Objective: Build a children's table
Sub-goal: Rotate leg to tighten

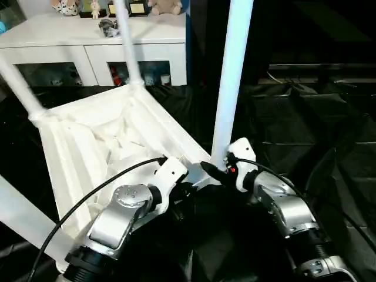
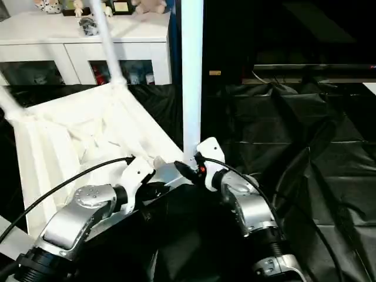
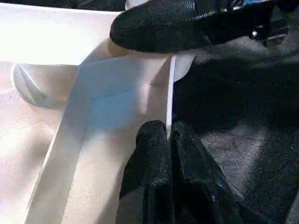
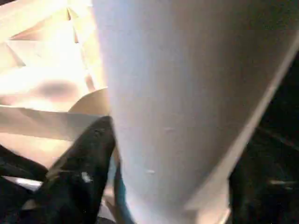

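Head views: the tabletop [image 1: 111, 141] lies upside down, ribbed underside up, on black sheeting [image 1: 305, 123] in front of a white cabinet [image 1: 94, 41]. Legs stand in its far corners. The near right leg [image 1: 230, 76] rises almost upright from the corner socket directly ahead of the right gripper [image 1: 218, 170], so its long axis runs vertically, square to that gripper's approach. The right arm is the nearer to it; the left gripper [image 1: 176, 176] sits just beside, at the tabletop's near edge.

Left wrist view: the left gripper [image 3: 167, 140] is clamped tight on the thin rim of the tabletop [image 3: 117, 93], steadying it.

Right wrist view: the right gripper's fingers [image 4: 79, 168] stand wide apart around the base of the leg [image 4: 177, 93]. Whether they press it cannot be told.
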`<state>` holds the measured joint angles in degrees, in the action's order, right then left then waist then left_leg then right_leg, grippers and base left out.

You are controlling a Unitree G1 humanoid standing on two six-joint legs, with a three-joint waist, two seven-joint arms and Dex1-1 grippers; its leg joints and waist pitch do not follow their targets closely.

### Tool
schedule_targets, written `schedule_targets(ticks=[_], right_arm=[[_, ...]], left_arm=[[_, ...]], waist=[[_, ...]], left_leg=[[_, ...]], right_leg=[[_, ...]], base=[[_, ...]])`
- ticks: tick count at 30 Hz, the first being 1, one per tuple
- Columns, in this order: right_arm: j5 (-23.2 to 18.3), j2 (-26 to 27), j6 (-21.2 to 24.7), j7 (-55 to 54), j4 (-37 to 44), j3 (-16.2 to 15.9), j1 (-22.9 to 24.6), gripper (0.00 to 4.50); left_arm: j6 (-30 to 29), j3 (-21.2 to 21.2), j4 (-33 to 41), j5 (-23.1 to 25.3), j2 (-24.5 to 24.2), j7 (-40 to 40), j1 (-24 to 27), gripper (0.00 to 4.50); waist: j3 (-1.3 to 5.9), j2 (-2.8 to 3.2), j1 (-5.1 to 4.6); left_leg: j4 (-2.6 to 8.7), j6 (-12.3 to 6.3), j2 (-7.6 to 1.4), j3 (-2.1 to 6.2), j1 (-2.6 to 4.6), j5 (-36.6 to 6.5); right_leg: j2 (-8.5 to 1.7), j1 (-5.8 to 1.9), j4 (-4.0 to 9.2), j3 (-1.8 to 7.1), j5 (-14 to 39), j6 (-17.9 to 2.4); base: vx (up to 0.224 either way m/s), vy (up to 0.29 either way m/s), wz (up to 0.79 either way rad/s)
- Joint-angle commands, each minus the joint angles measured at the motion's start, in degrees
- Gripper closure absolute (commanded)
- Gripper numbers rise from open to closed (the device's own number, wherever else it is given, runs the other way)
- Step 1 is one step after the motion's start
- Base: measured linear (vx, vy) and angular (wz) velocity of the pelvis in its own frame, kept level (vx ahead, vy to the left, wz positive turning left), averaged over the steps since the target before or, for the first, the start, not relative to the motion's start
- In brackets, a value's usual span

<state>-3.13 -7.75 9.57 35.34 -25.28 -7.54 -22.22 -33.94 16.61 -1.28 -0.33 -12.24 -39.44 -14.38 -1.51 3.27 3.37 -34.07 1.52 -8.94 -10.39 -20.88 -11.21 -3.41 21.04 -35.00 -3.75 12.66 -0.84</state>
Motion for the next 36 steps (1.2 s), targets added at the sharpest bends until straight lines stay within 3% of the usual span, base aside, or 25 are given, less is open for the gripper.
schedule_targets(ticks=[1, 3, 8, 11, 15, 18, 21, 24, 26, 29, 34, 35, 36], right_arm=[[0.3, 2.0, -0.1, 4.2, -1.3, -6.7, 1.1, 0.99], [-0.2, 0.9, -0.8, 5.9, -0.4, -6.5, 1.1, 0.99], [-1.4, -4.8, -4.0, 17.1, 4.7, -8.0, 2.2, 0.99], [-3.1, -8.4, -3.1, 24.0, 7.6, -9.3, 3.3, 0.99], [-4.2, -11.2, -2.5, 29.2, 9.6, -10.4, 4.2, 0.99], [-4.7, -13.6, -1.9, 33.1, 11.0, -11.4, 4.6, 0.99], [-4.5, -13.7, -1.9, 33.9, 10.9, -11.5, 4.5, 0.99], [-4.9, -13.4, -1.2, 34.6, 11.0, -11.7, 4.3, 1.33], [-5.1, -13.2, -0.8, 34.7, 11.2, -11.8, 4.4, 1.33], [-5.4, -13.0, -0.2, 34.9, 11.6, -12.2, 4.3, 1.71], [-5.5, -11.0, 0.4, 31.9, 10.8, -11.1, 4.7, 1.83], [-4.3, -9.3, 0.1, 27.9, 9.0, -10.2, 4.6, 1.83], [-2.7, -7.6, 0.6, 23.1, 6.6, -9.4, 3.9, 1.83]], left_arm=[[2.8, 1.6, 1.1, -3.1, 2.1, -0.2, -1.5, 4.50], [3.5, 1.4, 1.1, -3.6, 1.2, -1.6, -1.6, 4.50], [4.5, 0.8, 2.2, -6.4, -3.1, -10.9, -1.3, 4.50], [5.4, 0.8, 2.4, -7.9, -6.2, -15.9, -1.0, 4.50], [6.3, 0.8, 2.4, -8.9, -9.0, -20.1, -0.8, 4.50], [7.2, 0.6, 1.9, -9.7, -12.4, -24.7, -0.7, 4.50], [7.3, 0.4, 1.4, -10.2, -14.2, -27.0, -0.9, 4.50], [8.2, 0.2, 0.7, -10.3, -15.1, -28.3, -1.3, 4.50], [8.4, 0.0, 0.4, -10.2, -15.1, -28.4, -1.4, 4.50], [9.1, -0.3, -0.4, -10.3, -15.3, -28.4, -1.8, 4.50], [8.8, -0.6, -1.5, -8.8, -13.2, -23.7, -1.9, 4.50], [8.8, -1.2, -2.5, -7.8, -11.5, -20.2, -2.3, 4.50], [8.2, -1.5, -3.0, -6.9, -10.1, -17.5, -2.7, 4.50]], waist=[[1.78, -1.03, 0.15], [1.76, -0.80, 0.13], [2.08, -1.06, 0.45], [2.34, -1.08, 0.75], [2.34, -0.89, 1.28], [2.21, -0.97, 1.81], [2.05, -0.93, 1.74], [2.12, -1.11, 1.65], [2.19, -1.06, 1.74], [2.22, -1.21, 1.81], [2.13, -1.29, 1.84], [1.99, -1.66, 1.72], [1.78, -1.57, 1.61]], left_leg=[[4.71, -1.85, -4.45, 2.29, 0.24, -14.1], [4.77, -1.98, -4.49, 2.33, 0.22, -14.1], [4.45, -3.41, -4.48, 2.17, 0.07, -11.9], [4.09, -5.71, -4.49, 2.08, -0.12, -8.4], [3.96, -6.93, -4.74, 1.95, -0.05, -7.4], [4.13, -6.12, -4.82, 1.93, 0.10, -8.9], [4.44, -4.42, -4.98, 2.03, 0.34, -10.6], [4.45, -3.86, -4.95, 2.01, 0.29, -10.4], [4.39, -3.85, -4.94, 2.00, 0.32, -9.9], [4.24, -4.40, -4.90, 1.94, 0.21, -8.5], [4.23, -4.07, -4.92, 1.92, 0.26, -9.0], [4.31, -3.84, -4.91, 1.85, 0.23, -9.6], [4.44, -3.48, -4.92, 1.90, 0.24, -10.3]], right_leg=[[-5.85, -1.17, 5.43, 3.55, 17.6, -9.5], [-5.78, -1.14, 5.38, 3.52, 17.1, -9.5], [-5.78, -1.48, 5.01, 3.49, 13.1, -10.1], [-5.64, -1.56, 4.39, 3.37, 7.9, -11.2], [-5.44, -1.31, 4.03, 3.26, 4.7, -12.7], [-5.48, -1.25, 4.12, 3.27, 6.9, -12.6], [-5.56, -1.07, 4.32, 3.36, 9.1, -12.6], [-5.60, -1.21, 4.12, 3.42, 7.8, -12.9], [-5.65, -1.24, 4.02, 3.43, 6.9, -13.1], [-5.68, -1.35, 3.78, 3.41, 4.7, -13.5], [-5.75, -1.32, 3.95, 3.45, 6.5, -13.4], [-5.80, -1.27, 4.14, 3.50, 7.5, -13.3], [-5.84, -1.17, 4.28, 3.52, 9.0, -13.3]], base=[[0.000, 0.000, 0.00], [0.000, 0.000, 0.00], [0.000, 0.000, 0.00], [0.000, 0.000, 0.00], [0.000, 0.000, 0.00], [0.000, 0.000, 0.00], [0.000, 0.000, 0.00], [0.000, 0.000, 0.00], [0.000, 0.000, 0.00], [0.000, 0.000, 0.00], [0.000, 0.000, 0.00], [0.000, 0.000, 0.00], [0.000, 0.000, 0.00]])
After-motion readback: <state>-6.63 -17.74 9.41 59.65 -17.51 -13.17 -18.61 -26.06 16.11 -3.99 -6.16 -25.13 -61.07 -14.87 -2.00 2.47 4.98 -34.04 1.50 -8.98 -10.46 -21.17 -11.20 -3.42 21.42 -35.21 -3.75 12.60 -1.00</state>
